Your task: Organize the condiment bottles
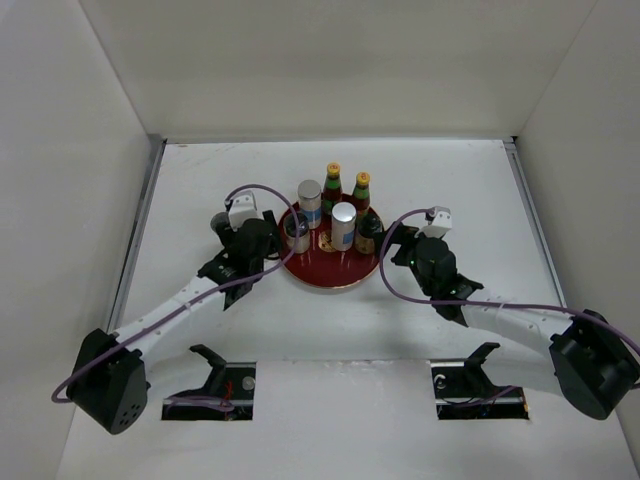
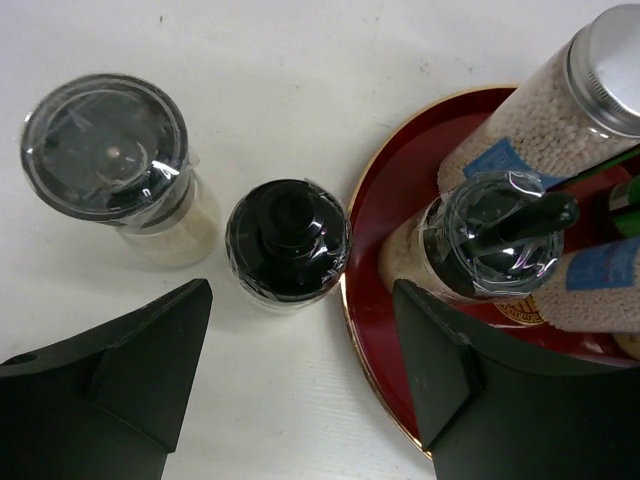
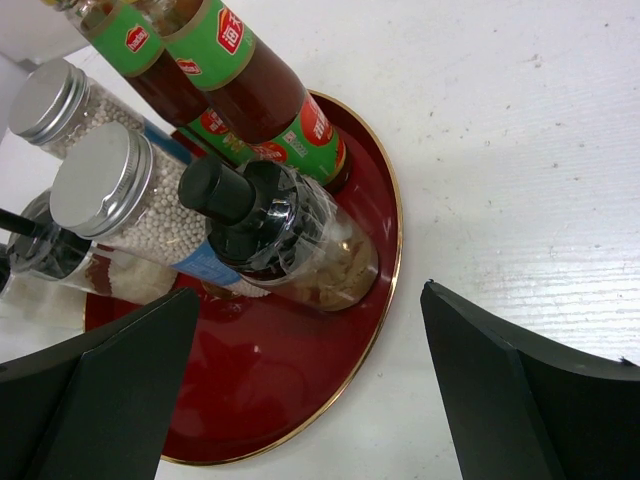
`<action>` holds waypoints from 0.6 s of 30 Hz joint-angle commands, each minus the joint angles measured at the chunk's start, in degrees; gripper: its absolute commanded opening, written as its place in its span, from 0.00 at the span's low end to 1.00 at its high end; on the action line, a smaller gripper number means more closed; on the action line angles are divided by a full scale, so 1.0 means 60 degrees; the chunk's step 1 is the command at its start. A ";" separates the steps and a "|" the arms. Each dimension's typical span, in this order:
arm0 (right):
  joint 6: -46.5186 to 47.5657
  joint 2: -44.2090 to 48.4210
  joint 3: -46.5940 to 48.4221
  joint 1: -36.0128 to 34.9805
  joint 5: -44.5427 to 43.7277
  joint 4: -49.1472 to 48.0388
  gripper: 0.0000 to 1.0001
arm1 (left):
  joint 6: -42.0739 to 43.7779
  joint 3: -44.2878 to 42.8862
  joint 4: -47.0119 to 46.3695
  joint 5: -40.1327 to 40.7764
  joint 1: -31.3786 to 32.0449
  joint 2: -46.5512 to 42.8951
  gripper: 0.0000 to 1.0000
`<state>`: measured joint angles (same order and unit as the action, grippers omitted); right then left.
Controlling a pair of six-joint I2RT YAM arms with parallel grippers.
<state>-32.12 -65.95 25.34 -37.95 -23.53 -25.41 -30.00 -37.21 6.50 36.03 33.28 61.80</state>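
Black fingers of your left claw point(image 2: 302, 300) fill the bottom of its wrist view, spread wide and holding nothing, with a black-lidded jar point(image 2: 287, 240) framed at 12 o'clock between them. Your right claw point(image 3: 308, 295) gapes even wider and empty over a nozzle-capped jar point(image 3: 280, 235). Beyond, the white desk point(image 1: 450, 180) carries the red tray point(image 1: 325, 272). Seen from above, the sauce bottles point(image 1: 332, 185) stand at the tray's 12 to 1 o'clock, the silver-topped cylinders point(image 1: 344, 225) at 11 and near centre, the nozzle-capped jar at 3 and a spouted jar point(image 2: 495, 240) at 9. Off the tray, the black-lidded jar sits on the desk just beside the rim, and a smoky-lidded jar point(image 2: 105, 145) sits at its 10 o'clock, near but apart. Every container looks upright, long axis vertical, cap up. Expect rigid, light bodies with glossy wrap over the lids, likely slippery, so take the jars around the body below the lid. The slim bottles look tippy; grip them at mid-body, not the neck.
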 commanded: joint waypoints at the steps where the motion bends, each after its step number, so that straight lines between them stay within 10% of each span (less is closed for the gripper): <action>1: 0.0138 0.0064 0.0185 -0.0039 -0.0077 -0.0511 1.00 | 0.0180 0.0035 -0.0833 -0.0029 -0.0177 0.0202 0.72; 18: 0.0065 0.0064 0.0156 -0.0039 0.0069 -0.0526 1.00 | 0.0767 -0.0258 -0.2622 0.0015 -0.0647 0.2063 0.61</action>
<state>-31.77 -66.02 25.34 -37.95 -23.51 -25.43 -25.89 -37.21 -5.56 35.86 29.63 74.19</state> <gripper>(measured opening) 0.998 0.620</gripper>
